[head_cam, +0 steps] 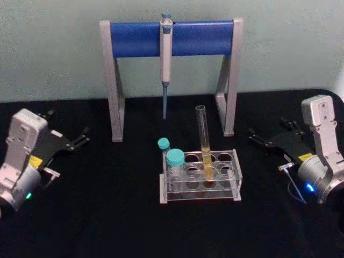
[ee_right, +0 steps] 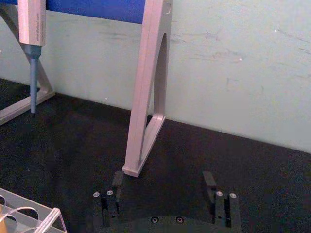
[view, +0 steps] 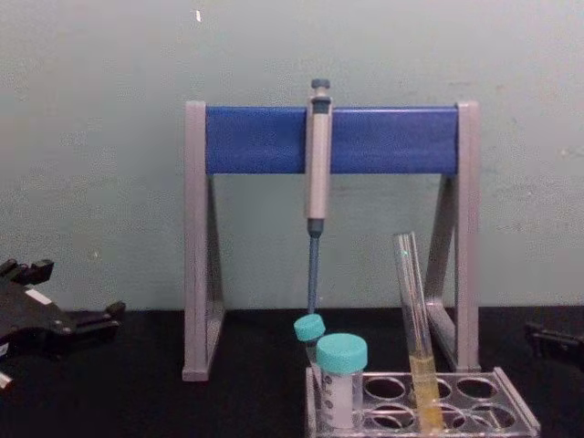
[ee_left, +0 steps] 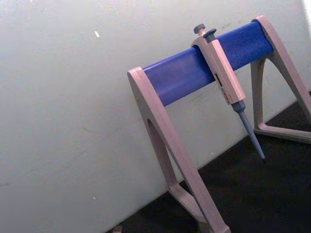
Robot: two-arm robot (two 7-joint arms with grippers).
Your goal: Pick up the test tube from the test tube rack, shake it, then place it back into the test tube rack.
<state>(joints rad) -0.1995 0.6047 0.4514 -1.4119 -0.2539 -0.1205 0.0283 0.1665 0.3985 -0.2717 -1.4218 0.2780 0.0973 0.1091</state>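
**Tube standing in rack, both arms parked**

I see the tall clear glass test tube [head_cam: 204,141] with yellow liquid upright in the low clear plastic test tube rack [head_cam: 201,177], centre frame. Left gripper [head_cam: 81,138] rests far left, fingers apart; right gripper [ee_right: 165,180] far right, fingers apart.

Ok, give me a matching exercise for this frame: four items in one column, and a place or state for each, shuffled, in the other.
Items:
1. test tube
2. pipette
3. teal-capped vials
4. right pincer

Places or states:
A. hanging on the stand's blue bar
B. open, low over the black table, holding nothing
C. upright in the middle of the test tube rack, yellow liquid at the bottom
D. at the rack's left end

Pairs: 1-C, 2-A, 3-D, 4-B
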